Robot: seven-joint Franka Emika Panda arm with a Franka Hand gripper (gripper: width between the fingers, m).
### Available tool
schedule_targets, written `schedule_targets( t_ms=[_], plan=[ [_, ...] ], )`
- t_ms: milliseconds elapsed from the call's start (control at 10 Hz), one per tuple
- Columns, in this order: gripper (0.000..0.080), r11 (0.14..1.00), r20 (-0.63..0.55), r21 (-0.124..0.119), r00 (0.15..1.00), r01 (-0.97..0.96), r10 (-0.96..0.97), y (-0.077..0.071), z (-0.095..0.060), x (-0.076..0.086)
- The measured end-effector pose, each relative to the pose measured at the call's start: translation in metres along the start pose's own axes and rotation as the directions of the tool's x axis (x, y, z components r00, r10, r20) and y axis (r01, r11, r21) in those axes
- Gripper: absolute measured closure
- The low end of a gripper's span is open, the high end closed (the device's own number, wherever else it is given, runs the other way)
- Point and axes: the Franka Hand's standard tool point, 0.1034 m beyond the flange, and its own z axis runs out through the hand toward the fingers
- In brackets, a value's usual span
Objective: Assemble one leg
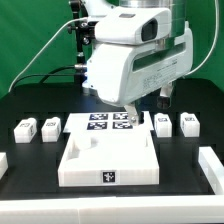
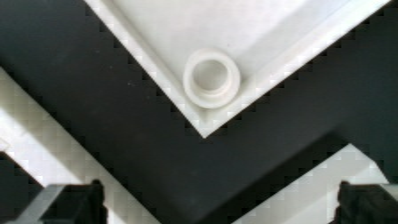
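Note:
Several small white tagged legs stand on the black table, two at the exterior view's left [image 1: 25, 128] [image 1: 50, 125] and two at its right [image 1: 162, 123] [image 1: 188, 123]. The large white tray [image 1: 108, 160] lies in the middle front. My gripper [image 1: 130, 113] hangs just outside the tray, near its front right corner. In the wrist view a tray corner with a round socket [image 2: 210, 75] lies ahead of my gripper [image 2: 214, 208]. The two dark fingertips [image 2: 63, 205] stand wide apart with black table and parts of the white walls between them. The gripper is open and empty. No leg shows in the wrist view.
The marker board [image 1: 108, 122] lies just behind the tray, under the arm. White raised walls sit at the table's front left [image 1: 3, 160] and front right [image 1: 213, 170]. Blurred white bands [image 2: 27, 125] flank the tray corner in the wrist view.

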Motion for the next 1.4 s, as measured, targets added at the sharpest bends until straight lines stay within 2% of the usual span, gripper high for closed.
schedule_targets(
  t_ms=[300, 400, 500, 700, 800, 900, 1100, 1400],
  plan=[
    [0.0150, 1.000, 0.000, 0.000, 1.000, 0.000, 0.000, 0.000, 0.000, 0.000],
    [0.0150, 0.998, 0.002, 0.001, 0.998, 0.055, -0.055, -0.003, 0.000, -0.004],
    [0.0150, 0.991, 0.011, 0.008, 0.991, 0.131, -0.132, -0.013, 0.001, -0.018],
    [0.0150, 0.923, 0.009, 0.002, 0.923, 0.384, -0.384, -0.036, 0.005, -0.049],
    [0.0150, 0.888, 0.008, -0.001, 0.888, 0.459, -0.459, -0.043, 0.008, -0.063],
    [0.0150, 0.818, 0.006, -0.001, 0.818, 0.576, -0.576, -0.043, 0.013, -0.072],
    [0.0150, 0.755, 0.007, 0.002, 0.755, 0.655, -0.655, -0.041, 0.014, -0.074],
    [0.0150, 0.766, 0.006, 0.004, 0.766, 0.643, -0.643, -0.043, 0.017, -0.077]
  ],
)
